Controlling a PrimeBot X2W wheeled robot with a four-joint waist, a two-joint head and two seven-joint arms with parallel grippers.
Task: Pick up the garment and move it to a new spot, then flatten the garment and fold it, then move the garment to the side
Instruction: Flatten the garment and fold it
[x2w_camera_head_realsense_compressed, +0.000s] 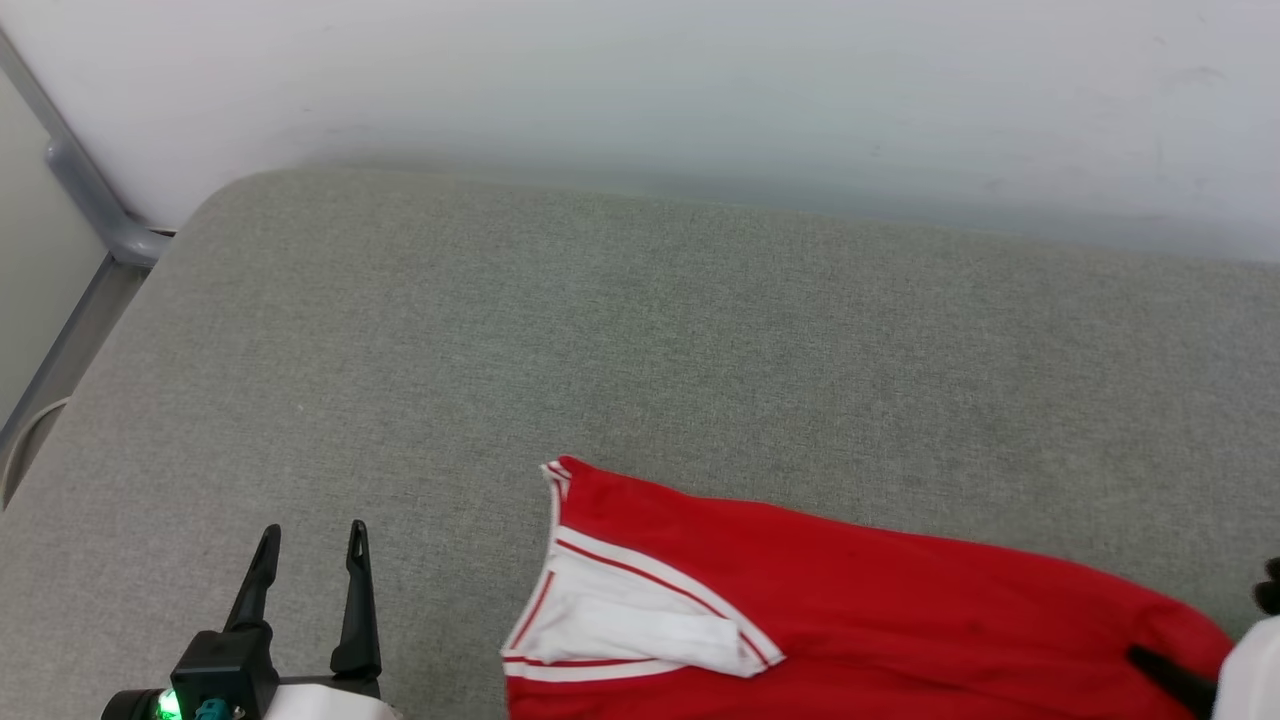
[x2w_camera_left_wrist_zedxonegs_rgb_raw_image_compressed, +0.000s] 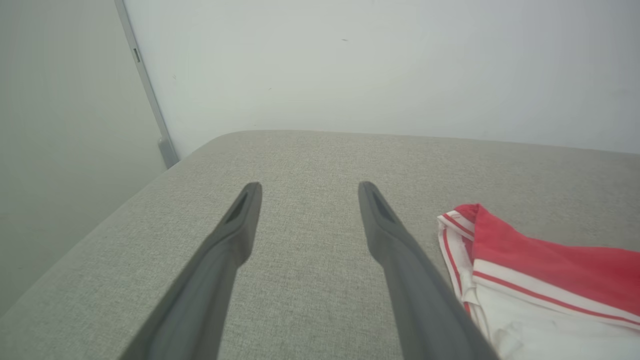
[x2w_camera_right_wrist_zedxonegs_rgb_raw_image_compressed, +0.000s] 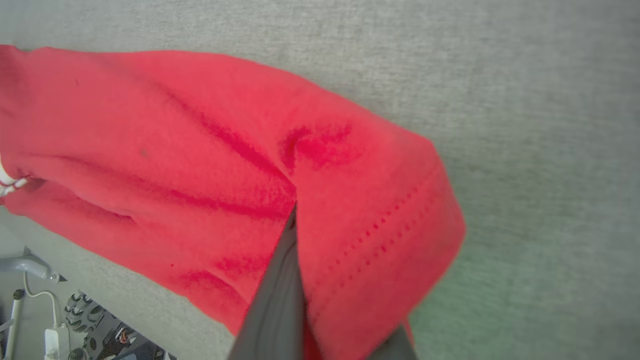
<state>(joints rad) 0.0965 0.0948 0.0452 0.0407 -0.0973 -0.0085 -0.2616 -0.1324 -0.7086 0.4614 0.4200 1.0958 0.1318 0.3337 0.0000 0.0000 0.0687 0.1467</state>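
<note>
A pale wall (x2w_camera_head_realsense_compressed: 700, 90) is running across the far side of the scene, and a grey metal rail (x2w_camera_head_realsense_compressed: 100, 210) is slanting down its left end. In front of it, a large grey fabric cushion (x2w_camera_head_realsense_compressed: 640, 330) is stretching from left to right, with most of its far and left parts lying bare, which is probably leaving room to set the shirt down somewhere new.

A red shirt (x2w_camera_head_realsense_compressed: 900, 610) is lying on the near right part of the cushion, spread sideways and loosely rumpled rather than smoothed out. Its white short sleeve (x2w_camera_head_realsense_compressed: 620, 620), edged with red and white stripes, is pointing left and folding over itself at the shirt's left end.

At the shirt's right end, the robot's right gripper (x2w_camera_right_wrist_zedxonegs_rgb_raw_image_compressed: 294, 225) is pinching the red cloth. In the right wrist view, its two dark fingers are pressing together on a fold near a stitched hem, and creases are gathering toward the pinch. This grip is likely the start of folding the shirt's right end over to the left, so the folding appears to be already under way.

At the near left, the left gripper (x2w_camera_head_realsense_compressed: 312, 528) is hovering over bare cushion with its two fingers spread wide apart and holding nothing. It is sitting just left of the sleeve without touching it, seemingly waiting while the right one is taking hold.
</note>
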